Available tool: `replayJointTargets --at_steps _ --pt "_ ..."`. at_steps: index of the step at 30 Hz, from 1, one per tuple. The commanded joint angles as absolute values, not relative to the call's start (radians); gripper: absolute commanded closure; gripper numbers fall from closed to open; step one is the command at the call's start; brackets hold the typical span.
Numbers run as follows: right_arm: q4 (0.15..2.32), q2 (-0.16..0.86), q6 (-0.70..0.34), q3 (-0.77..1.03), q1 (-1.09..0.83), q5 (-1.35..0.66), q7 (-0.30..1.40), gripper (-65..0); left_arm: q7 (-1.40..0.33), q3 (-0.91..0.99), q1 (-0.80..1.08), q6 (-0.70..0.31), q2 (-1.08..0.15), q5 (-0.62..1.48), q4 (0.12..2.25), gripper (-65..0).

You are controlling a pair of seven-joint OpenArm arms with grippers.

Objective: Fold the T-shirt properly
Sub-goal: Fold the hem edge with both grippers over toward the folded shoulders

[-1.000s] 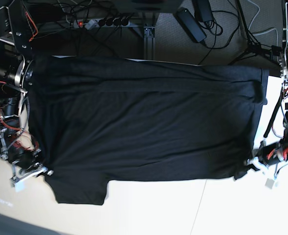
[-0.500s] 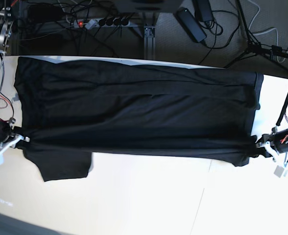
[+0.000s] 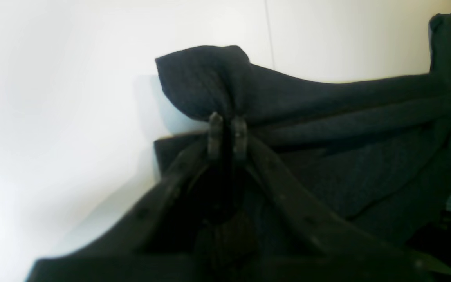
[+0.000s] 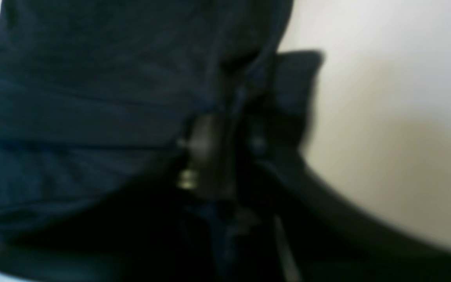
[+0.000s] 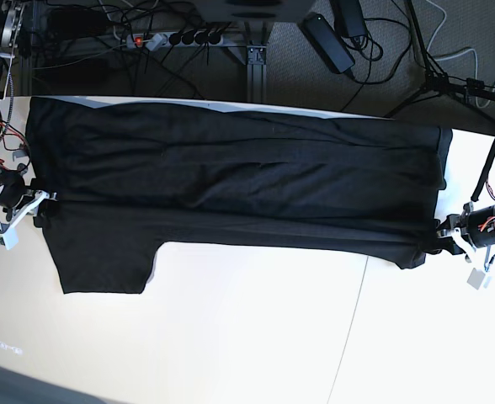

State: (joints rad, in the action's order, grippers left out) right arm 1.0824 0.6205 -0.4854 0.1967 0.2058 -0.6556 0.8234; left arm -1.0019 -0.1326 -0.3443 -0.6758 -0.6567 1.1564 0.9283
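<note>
While the T-shirt [image 5: 231,181] is lying stretched across the surface [image 5: 256,337], left end effector [image 5: 448,234] and right end effector [image 5: 37,202] are pinching its opposite ends.

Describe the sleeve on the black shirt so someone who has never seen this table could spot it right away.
Start at the white table, where the black T-shirt lies stretched between two tools. Follow its near edge toward the right tool. The sleeve is the only square flap jutting onto bare tabletop.
</note>
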Motion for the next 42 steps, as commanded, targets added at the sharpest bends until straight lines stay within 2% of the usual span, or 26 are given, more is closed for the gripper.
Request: replayJointTargets --at_steps 1,2,3,11,21,29,38,39,40,41,42 --pt "1.098 0.651 -0.538 0.218 0.229 -0.666 0.799 -30.4 -0.984 -0.125 -0.371 -0.698 -0.682 1.171 0.942 0.0" --pt "1.098 0.651 -0.538 0.228 0.238 -0.666 0.789 -36.4 -0.984 -0.125 -0.371 -0.698 -0.682 1.171 0.942 0.0" --pt "1.098 0.651 -0.538 0.238 0.245 -0.666 0.775 -38.6 -0.984 -0.125 -0.371 -0.698 -0.682 1.171 0.942 0.0" --pt "1.069 0.637 -0.538 0.273 0.364 -0.597 0.706 -38.6 -0.988 -0.125 -0.371 -0.698 -0.682 1.17 0.942 0.0" --pt "0.73 0.586 -0.538 0.268 0.549 -0.476 0.559 -38.6 -0.992 -0.125 -0.371 -0.698 -0.682 1.17 0.942 0.0" --pt "0.582 0.489 -0.538 0.266 0.587 -0.392 0.54 -38.6 -0.992 -0.125 -0.371 -0.698 -0.682 1.171 0.947 0.0" --pt "0.574 0.377 -0.539 0.266 0.593 -0.381 0.538 -38.3 -0.993 -0.125 -0.371 -0.698 -0.682 1.169 0.984 0.0" --pt "0.574 0.367 -0.539 0.266 0.593 -0.381 0.538 -37.7 -0.993 -0.125 -0.371 -0.698 -0.682 1.169 0.984 0.0" --pt "0.575 0.359 -0.539 0.266 0.593 -0.381 0.538 -33.8 -0.996 -0.125 -0.371 -0.698 -0.682 1.17 0.984 0.0" --pt "0.58 0.353 -0.539 0.266 0.593 -0.381 0.538 -26.9 -0.999 -0.125 -0.371 -0.698 -0.682 1.17 0.984 0.0" --pt "0.588 0.351 -0.539 0.266 0.592 -0.381 0.538 -17.2 -1.0 -0.125 -0.371 -0.698 -0.682 1.171 0.984 0.0"
